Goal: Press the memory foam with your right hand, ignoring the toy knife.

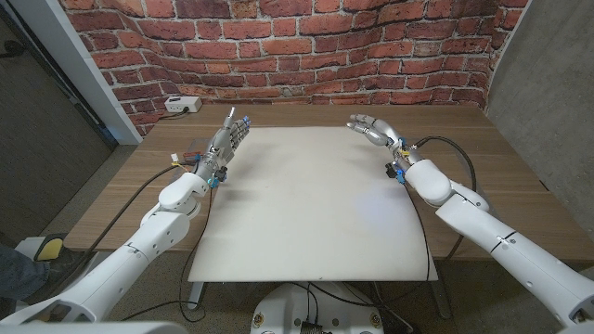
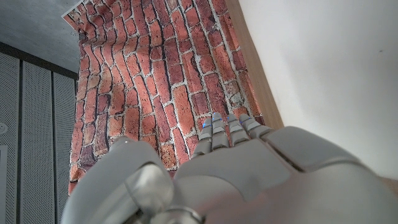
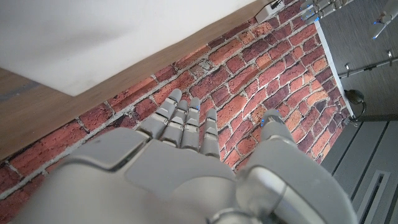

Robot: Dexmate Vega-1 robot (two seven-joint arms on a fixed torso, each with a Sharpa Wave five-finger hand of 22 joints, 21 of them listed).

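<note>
The wide white sheet (image 1: 311, 199) covering the wooden surface (image 1: 501, 176) is presumably the memory foam — no toy knife is visible on it. The right hand (image 1: 371, 128) hangs over the sheet's far right corner, fingers (image 3: 183, 118) loosely extended, holding nothing. The left hand (image 1: 229, 134) waits at the far left edge, fingers straight, empty. Pressing hasn't begun — next, the right palm must lower squarely onto the foam.

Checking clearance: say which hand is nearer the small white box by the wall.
Left. The left hand is close beside the white box; the right hand is across the white sheet, much farther off.
</note>
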